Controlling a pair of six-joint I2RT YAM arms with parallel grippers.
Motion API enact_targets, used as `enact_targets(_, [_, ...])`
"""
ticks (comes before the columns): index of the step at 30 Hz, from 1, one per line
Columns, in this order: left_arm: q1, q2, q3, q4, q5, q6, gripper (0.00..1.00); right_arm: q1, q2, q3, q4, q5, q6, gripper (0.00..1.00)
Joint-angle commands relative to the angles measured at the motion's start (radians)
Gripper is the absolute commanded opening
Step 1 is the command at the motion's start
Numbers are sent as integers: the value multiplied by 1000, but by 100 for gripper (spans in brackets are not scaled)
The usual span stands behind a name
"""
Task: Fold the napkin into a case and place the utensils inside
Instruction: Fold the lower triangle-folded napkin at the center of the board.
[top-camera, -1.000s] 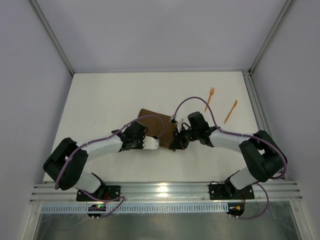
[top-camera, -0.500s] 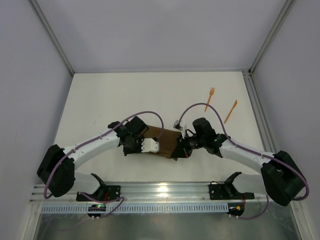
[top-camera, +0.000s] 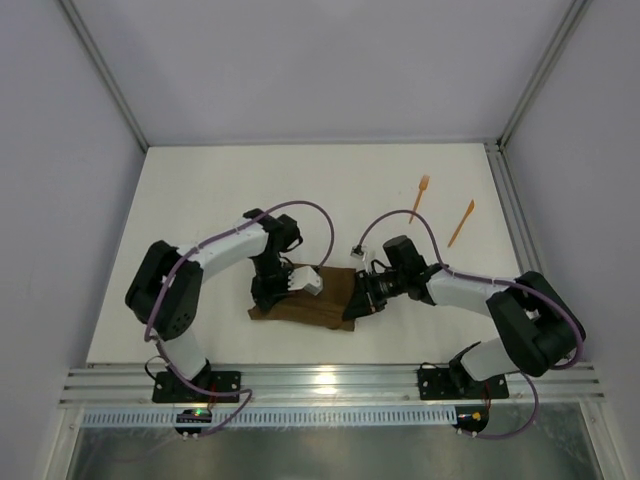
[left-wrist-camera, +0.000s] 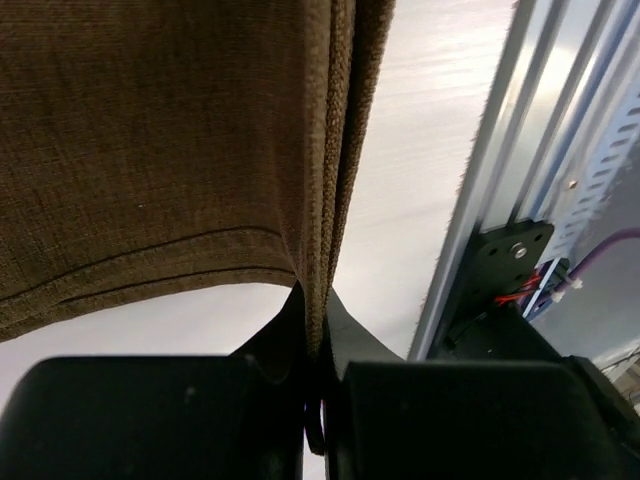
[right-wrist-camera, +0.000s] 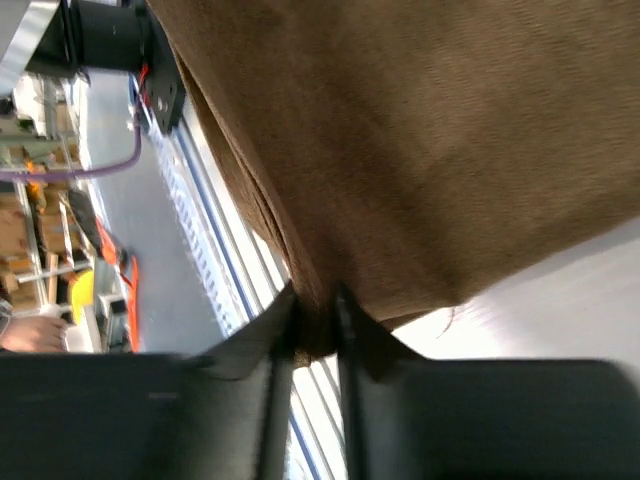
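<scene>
The dark brown napkin (top-camera: 318, 306) lies as a folded strip near the table's front middle. My left gripper (top-camera: 263, 302) is at its left end, shut on layered cloth edges (left-wrist-camera: 330, 200) in the left wrist view. At the strip's right end, my right gripper (top-camera: 353, 304) has the napkin (right-wrist-camera: 430, 130) pinched between its fingers, with a cloth corner sticking out behind the tips. Both utensils lie apart at the back right, away from both grippers: an orange fork (top-camera: 420, 197) and a plain pointed orange piece (top-camera: 461, 222).
An aluminium rail (top-camera: 330, 380) with the arm bases runs along the near edge, close in front of the napkin. Metal frame posts (top-camera: 505, 200) and grey walls border the white table. The rail also shows in the left wrist view (left-wrist-camera: 500, 170).
Both grippers have carried the napkin's edge toward the near rail, so the cloth went from a broad patch to a narrow strip. The right jaws have eased slightly.
</scene>
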Motion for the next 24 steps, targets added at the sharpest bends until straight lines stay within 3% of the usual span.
enact_targets(1, [78, 64, 95, -113, 10, 119, 0, -53, 70, 52, 55, -16, 26, 28])
enact_targets(2, [89, 81, 105, -119, 13, 133, 0, -67, 83, 54, 96, -19, 38, 41])
enact_targets(5, [107, 135, 130, -128, 33, 176, 0, -95, 101, 63, 134, -10, 26, 50])
enact_targets(6, [110, 151, 139, -136, 40, 186, 0, -95, 94, 66, 144, 9, -2, 63])
enact_targets(9, [113, 176, 150, -149, 61, 208, 0, -94, 55, 45, 183, 18, -34, 75])
enact_targets(16, [124, 207, 141, -148, 83, 226, 0, -29, 29, -77, 457, 44, 38, 79])
enact_targets(24, [129, 227, 174, -169, 80, 242, 0, 34, -50, -103, 519, 127, 40, 80])
